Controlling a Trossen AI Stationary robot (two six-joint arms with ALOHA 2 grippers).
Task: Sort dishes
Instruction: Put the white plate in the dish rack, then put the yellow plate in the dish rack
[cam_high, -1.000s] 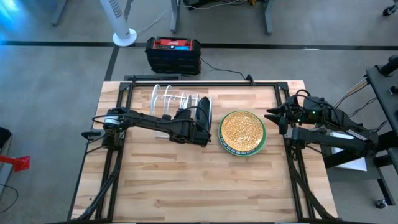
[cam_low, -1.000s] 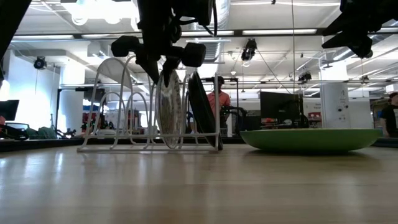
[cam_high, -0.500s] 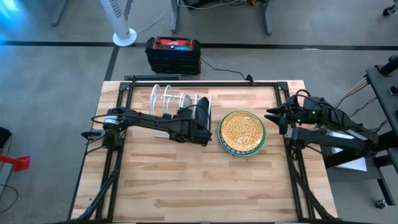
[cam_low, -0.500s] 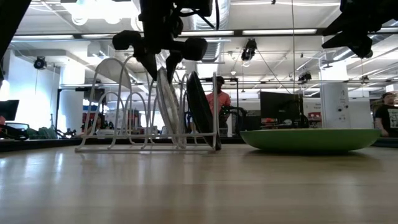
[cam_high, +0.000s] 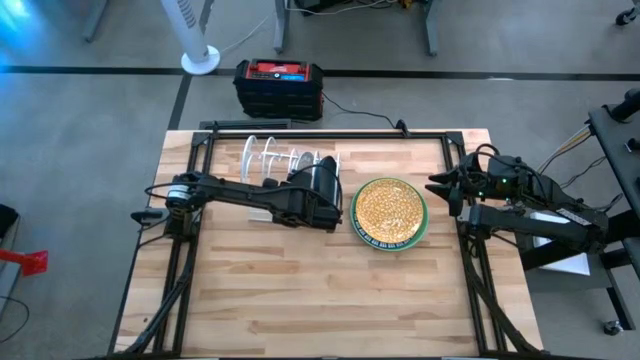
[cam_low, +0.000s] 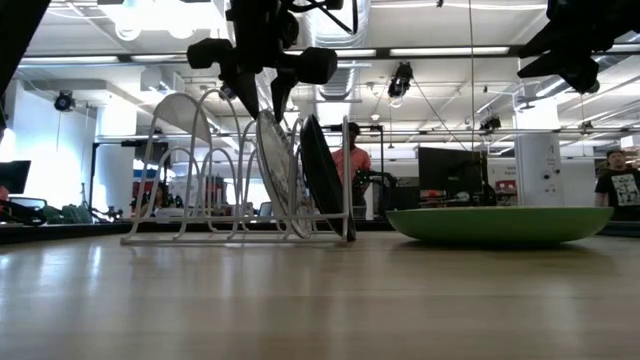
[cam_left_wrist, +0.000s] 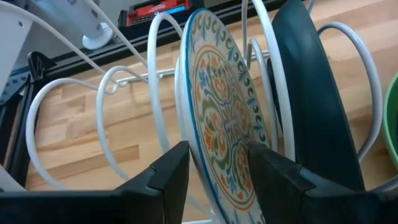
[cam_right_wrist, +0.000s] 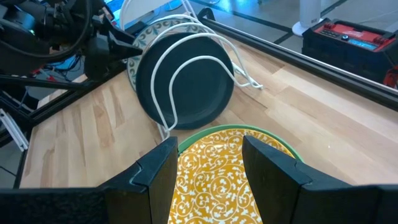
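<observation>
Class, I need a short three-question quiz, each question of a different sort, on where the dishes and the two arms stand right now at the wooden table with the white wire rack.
1. True or false: the round white plate with the blue floral pattern stands on edge in the white wire rack.
2. Which dish stands in the slot beside it? A) a red bowl B) the round dark teal plate C) a glass cup
3. Fill in: the yellow-patterned plate with the green rim lies ____ on the wooden table.

Key:
1. True; the left gripper has its jaws open on either side of it.
2. B
3. flat; the right gripper hangs open over it.
</observation>
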